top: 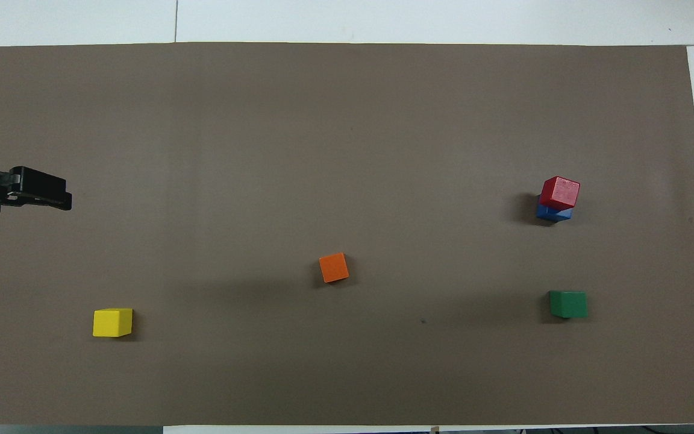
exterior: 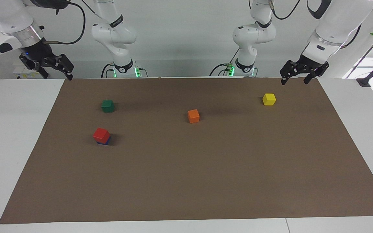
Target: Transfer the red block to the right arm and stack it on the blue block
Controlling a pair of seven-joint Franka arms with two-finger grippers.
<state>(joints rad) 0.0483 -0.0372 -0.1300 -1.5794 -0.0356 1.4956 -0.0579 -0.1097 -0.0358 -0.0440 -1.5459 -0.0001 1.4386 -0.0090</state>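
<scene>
Red block (exterior: 101, 133) sat on the blue block (exterior: 104, 141), slightly askew, at the right arm's end of the desk (exterior: 186, 181). Both hands hung spread and empty: right hand (exterior: 51, 66), left hand (exterior: 298, 76). Retreating well meant leaving the stack untouched.

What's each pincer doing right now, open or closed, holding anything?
Left pincer: open, empty, raised at its own table end.
Right pincer: open, empty, raised at its end.
</scene>
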